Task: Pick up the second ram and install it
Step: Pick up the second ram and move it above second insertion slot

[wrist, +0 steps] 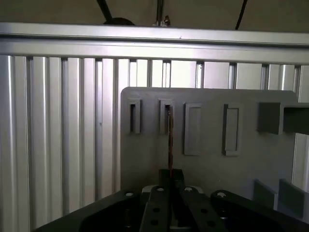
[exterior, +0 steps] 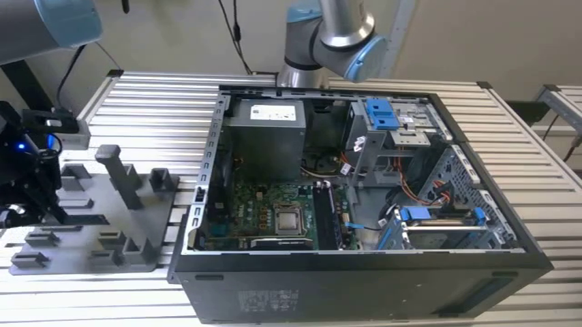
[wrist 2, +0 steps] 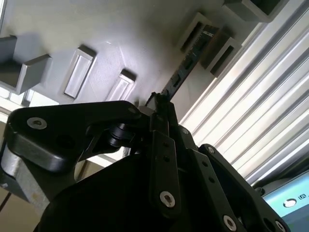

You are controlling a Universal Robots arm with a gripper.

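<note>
Black gripper (wrist: 170, 173) clamped on the near end of the second ram (wrist: 169, 140), stick edge-on, far end free above the gray holder plate (wrist: 207, 164), slatted aluminium table (wrist: 58, 135) beyond, open computer case (exterior: 364, 272) at the exterior view's right.

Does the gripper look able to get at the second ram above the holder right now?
Probably yes. In both wrist views the gripper sits at one end of the second ram and looks closed on it; the stick is held on edge above the gray holder, nothing between them.
</note>
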